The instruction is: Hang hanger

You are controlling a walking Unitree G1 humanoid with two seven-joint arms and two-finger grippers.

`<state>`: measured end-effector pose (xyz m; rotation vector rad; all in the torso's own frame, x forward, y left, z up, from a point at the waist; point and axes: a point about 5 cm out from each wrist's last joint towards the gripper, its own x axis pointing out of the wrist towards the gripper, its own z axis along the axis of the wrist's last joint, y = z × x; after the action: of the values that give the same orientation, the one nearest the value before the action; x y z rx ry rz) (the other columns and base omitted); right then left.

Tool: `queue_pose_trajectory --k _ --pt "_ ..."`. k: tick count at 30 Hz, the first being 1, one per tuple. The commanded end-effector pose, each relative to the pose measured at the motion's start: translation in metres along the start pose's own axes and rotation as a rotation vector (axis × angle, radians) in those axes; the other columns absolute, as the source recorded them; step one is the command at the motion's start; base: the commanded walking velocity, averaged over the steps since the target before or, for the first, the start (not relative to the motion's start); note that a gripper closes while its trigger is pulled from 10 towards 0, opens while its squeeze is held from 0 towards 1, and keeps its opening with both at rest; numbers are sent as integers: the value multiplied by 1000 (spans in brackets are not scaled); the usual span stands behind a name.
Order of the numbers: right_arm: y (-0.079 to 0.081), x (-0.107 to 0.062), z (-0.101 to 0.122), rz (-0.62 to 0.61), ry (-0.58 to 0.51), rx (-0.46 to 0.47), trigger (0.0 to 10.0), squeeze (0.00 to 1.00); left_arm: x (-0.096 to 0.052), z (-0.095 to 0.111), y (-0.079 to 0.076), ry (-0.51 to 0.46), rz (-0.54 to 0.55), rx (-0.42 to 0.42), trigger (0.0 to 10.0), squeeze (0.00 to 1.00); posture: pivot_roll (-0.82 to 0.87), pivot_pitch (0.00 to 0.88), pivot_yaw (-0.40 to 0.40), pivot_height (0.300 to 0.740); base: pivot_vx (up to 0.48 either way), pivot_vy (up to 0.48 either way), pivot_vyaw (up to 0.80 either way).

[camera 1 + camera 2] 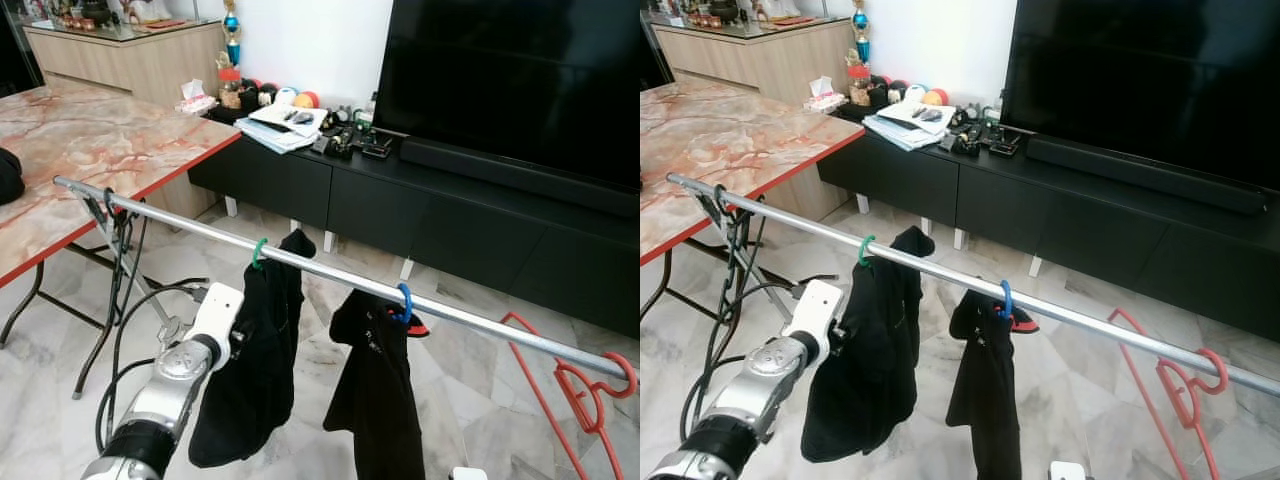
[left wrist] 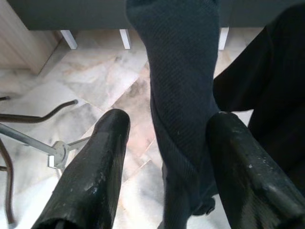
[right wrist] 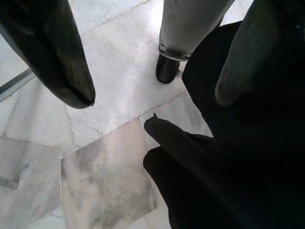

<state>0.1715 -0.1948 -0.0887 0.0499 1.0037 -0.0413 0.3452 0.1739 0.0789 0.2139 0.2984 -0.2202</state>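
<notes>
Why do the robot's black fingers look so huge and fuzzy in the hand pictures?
Left wrist view: the left gripper is open, its black fingers so near the lens they look big and soft, while the dark knitted garment between them is sharper. Right wrist view: the right gripper, open, blurs the same way over the pale marble floor. Left eye view: even daylight, sharp silver rail.

Marble floor [image 1: 470, 400]; black TV console [image 1: 420, 200]; big dark TV [image 1: 520, 70]; marble-top table [image 1: 90, 150]; white wall [image 1: 310, 40].
</notes>
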Motion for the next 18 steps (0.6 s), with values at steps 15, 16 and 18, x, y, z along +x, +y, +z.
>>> queue_pose_trajectory --k 15,16,18 --pt "-1 0 4 -2 -11 -13 10000 0 7 -17 -8 55 -32 -94 2431 0 106 0 -61 740 0 0 0" --pt "-1 0 4 -2 -11 -13 10000 0 7 -16 -8 48 -22 -100 0 0 106 0 -61 740 0 0 0" --pt "-1 0 4 -3 -11 -13 10000 0 7 -15 -7 45 -18 -102 0 0 106 0 -61 740 0 0 0"
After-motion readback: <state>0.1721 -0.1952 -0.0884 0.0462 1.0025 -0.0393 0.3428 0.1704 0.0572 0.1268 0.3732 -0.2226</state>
